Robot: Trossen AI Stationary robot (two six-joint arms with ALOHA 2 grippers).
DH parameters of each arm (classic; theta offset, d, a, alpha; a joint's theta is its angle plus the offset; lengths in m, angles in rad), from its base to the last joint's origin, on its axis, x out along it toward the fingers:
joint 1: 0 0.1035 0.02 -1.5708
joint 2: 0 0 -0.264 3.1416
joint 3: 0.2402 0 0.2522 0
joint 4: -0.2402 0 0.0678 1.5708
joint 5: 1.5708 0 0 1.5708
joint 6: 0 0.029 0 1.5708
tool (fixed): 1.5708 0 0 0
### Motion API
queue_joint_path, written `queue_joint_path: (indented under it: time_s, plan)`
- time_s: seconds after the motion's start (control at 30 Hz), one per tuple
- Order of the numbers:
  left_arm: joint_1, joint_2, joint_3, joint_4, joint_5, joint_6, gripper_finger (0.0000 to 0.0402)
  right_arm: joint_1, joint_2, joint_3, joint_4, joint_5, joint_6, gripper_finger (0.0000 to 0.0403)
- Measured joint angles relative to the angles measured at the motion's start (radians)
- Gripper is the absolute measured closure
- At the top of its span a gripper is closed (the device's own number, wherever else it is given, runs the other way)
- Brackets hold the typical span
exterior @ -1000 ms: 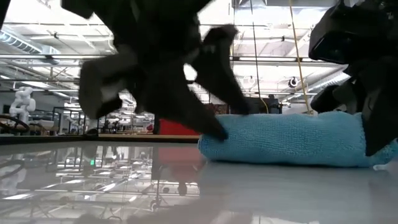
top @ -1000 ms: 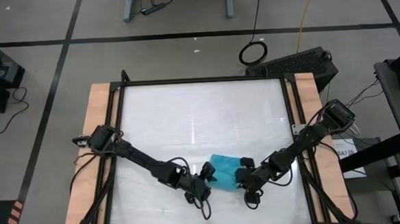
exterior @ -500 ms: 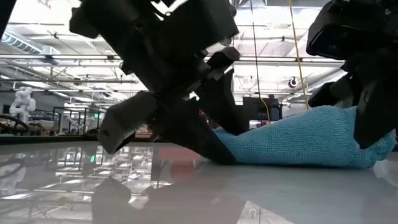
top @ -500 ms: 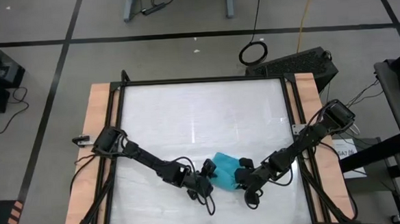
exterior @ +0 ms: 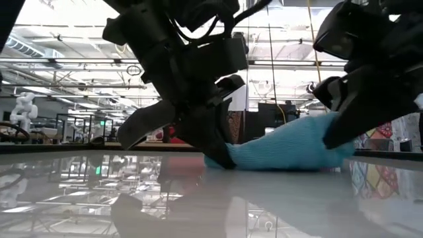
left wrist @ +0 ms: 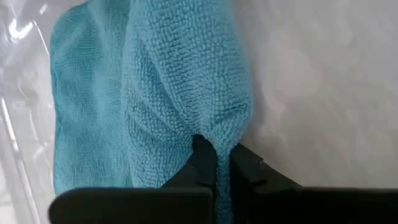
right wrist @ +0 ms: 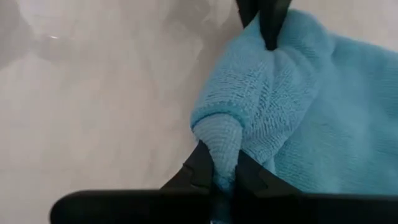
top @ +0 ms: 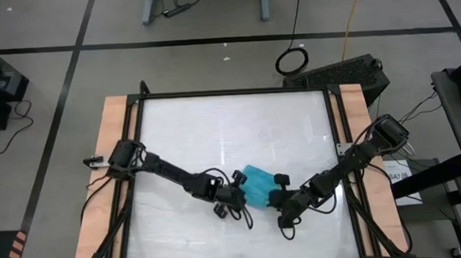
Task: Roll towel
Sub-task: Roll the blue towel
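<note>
Left gripper [top: 235, 194] and right gripper [top: 278, 199], arms reaching low, each pinch my towel [top: 256, 184], bunched between them.

A grey concrete floor [top: 211, 63] surrounds the work area, crossed by straight black tape lines [top: 234, 39] that divide it into large panels. A glossy white tabletop [top: 230, 129] sits in a thin black frame with pale wooden side boards [top: 109, 143] along two edges. Beyond it on the floor lie a coiled black cable ring [top: 292, 61] and a dark ridged box [top: 346, 71], with a yellow cord [top: 354, 12] running past. Grey metal furniture legs [top: 151, 7] stand at the far edge. At table level, the room behind shows a high ceiling with bright strip lights [exterior: 59, 39], and a small white humanoid figure [exterior: 25, 109] stands far off.
</note>
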Motion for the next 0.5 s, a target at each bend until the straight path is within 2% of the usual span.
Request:
queue_joint_path:
  time_s: [0.27,0.5]
  plan:
    - [0.039,-0.024,-0.003,-0.060,0.012,-0.032,0.0389,-0.093,-0.002,0.000,0.005,0.059,-0.156,0.0394]
    - [0.143,-0.079,-0.008,-0.137,0.081,-0.041,0.0390,-0.225,-0.002,0.001,0.033,0.059,-0.237,0.0394]
